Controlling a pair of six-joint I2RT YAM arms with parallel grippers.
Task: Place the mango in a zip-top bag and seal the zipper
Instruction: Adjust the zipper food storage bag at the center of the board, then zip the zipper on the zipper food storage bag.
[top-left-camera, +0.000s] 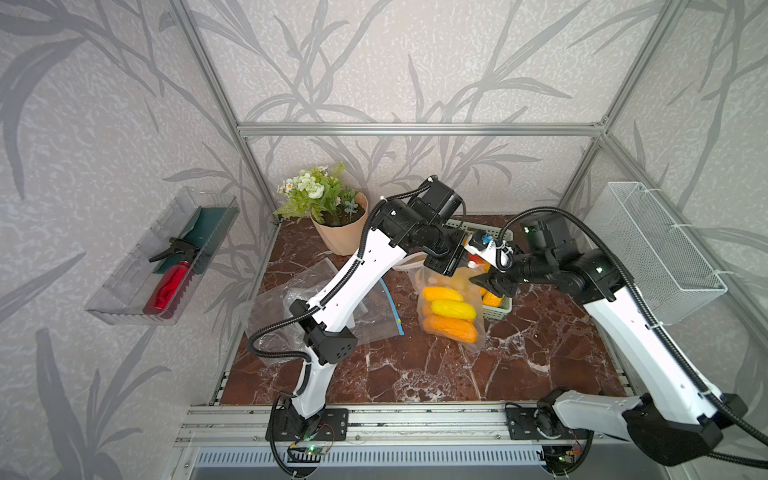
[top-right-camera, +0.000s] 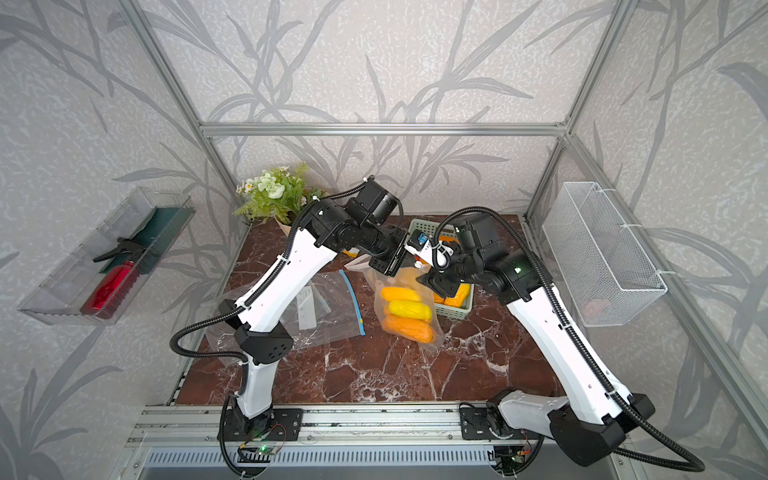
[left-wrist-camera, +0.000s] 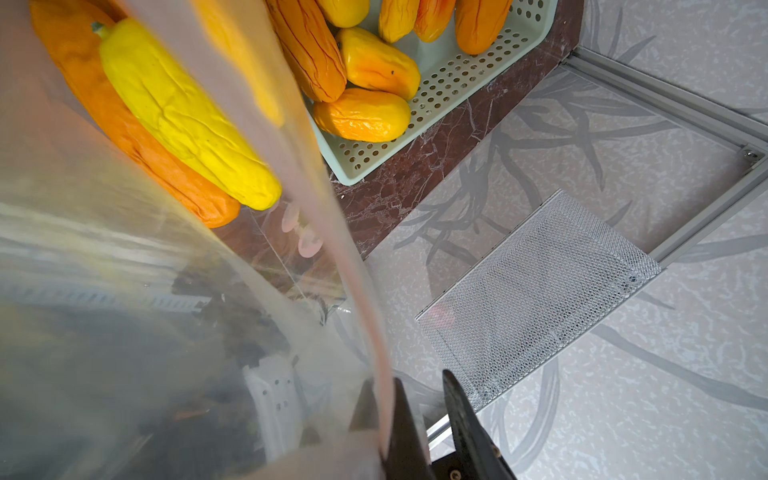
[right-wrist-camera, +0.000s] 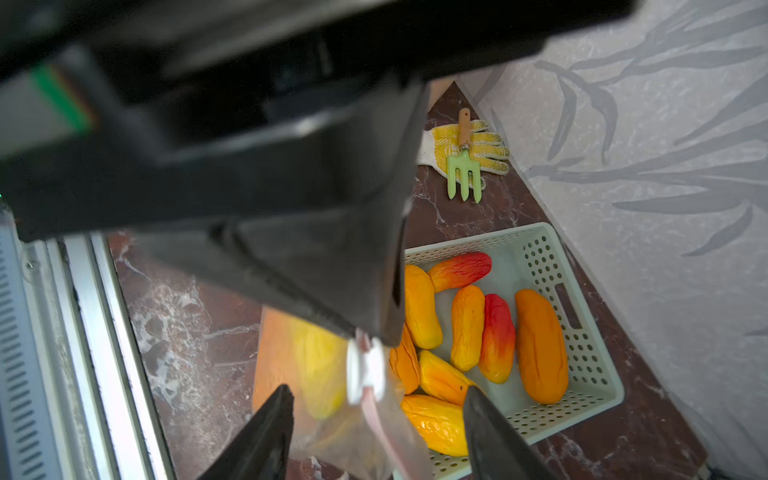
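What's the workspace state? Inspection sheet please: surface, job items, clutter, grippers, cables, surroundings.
Surface: brown marble tabletop, no spills seen.
Job's things: zip-top bag holds at least three mangoes; white slider on its zipper; green basket holds more mangoes.
Clutter: spare bag, potted plant, glove with hand fork on it.
Grippers: left gripper shut on the zip-top bag's top edge; right gripper open, jaws either side of the slider.
Cables: black conduit looped along each arm; no snag seen.
Surroundings: clear wall tray with red spray bottle; white mesh basket.
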